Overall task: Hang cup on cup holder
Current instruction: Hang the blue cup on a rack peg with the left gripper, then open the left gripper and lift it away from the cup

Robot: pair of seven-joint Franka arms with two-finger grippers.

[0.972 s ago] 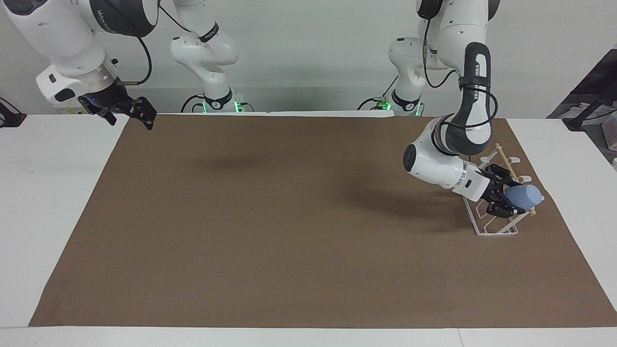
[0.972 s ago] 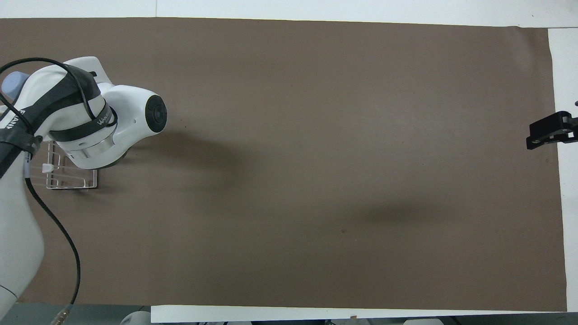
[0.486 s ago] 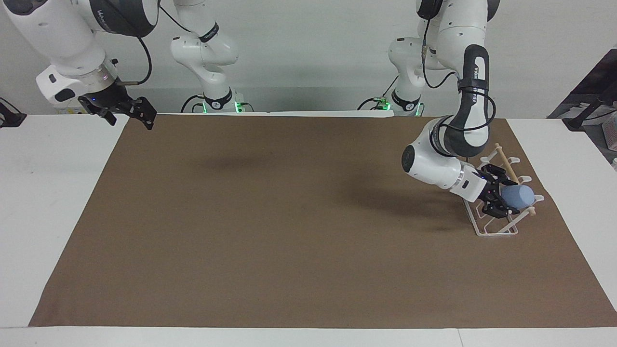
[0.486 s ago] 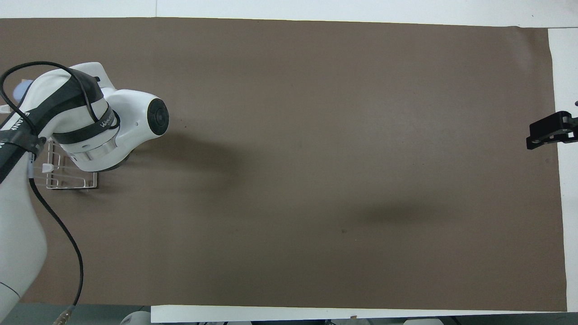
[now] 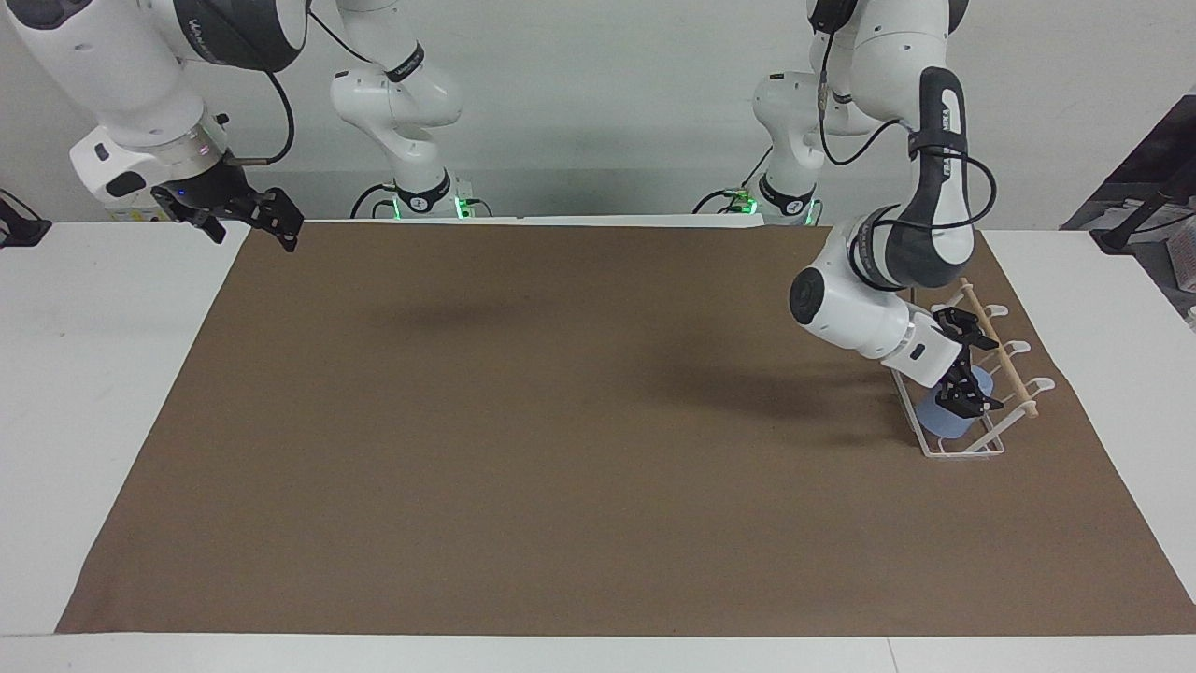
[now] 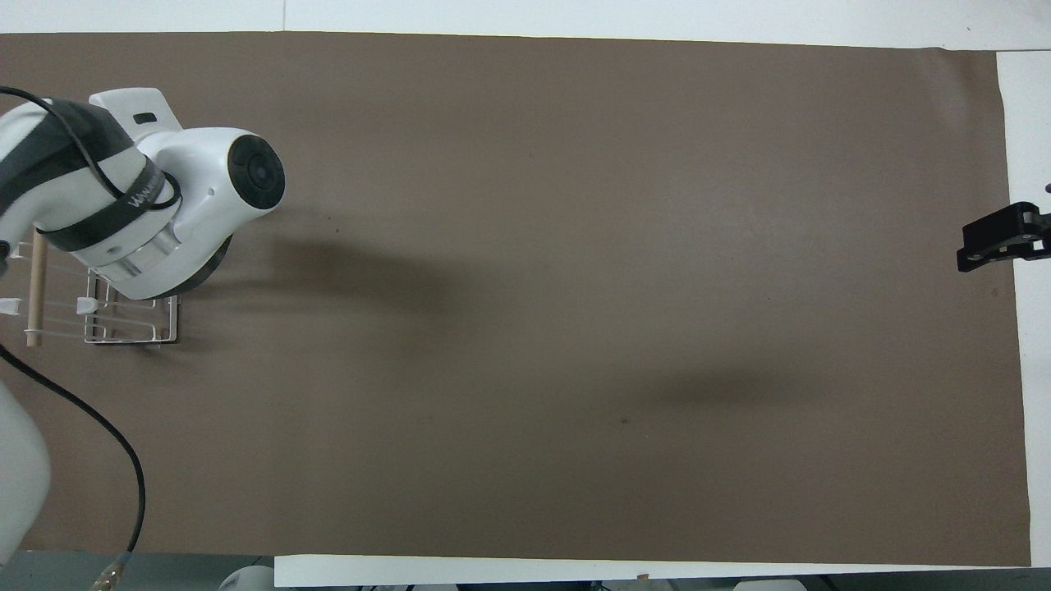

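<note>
Cup (image 5: 946, 419), a small light-blue matte tumbler with no handle, sits low inside the cup holder (image 5: 962, 447), at about four o'clock in the facing view, toward the left arm's end of the table (image 5: 93, 374). Only part of the cup shows among the white wires, and how it is tilted cannot be told. The cup holder is a white wire rack with looped prongs and a pale wooden dowel (image 5: 995, 350) slanting across its top; it stands on a brown mat (image 5: 561, 421). In the overhead view the left arm covers the cup; the rack (image 6: 123, 320) and dowel (image 6: 34, 287) show at about nine o'clock.

The left arm bends down from one o'clock, its wrist angled over the rack. The left end effector (image 5: 967, 366) is spread: one finger lies by the dowel, clear of the cup, the other overlaps the cup's upper edge.

The right end effector (image 5: 252, 213) waits in the air at ten o'clock over the mat's corner; it is spread.
</note>
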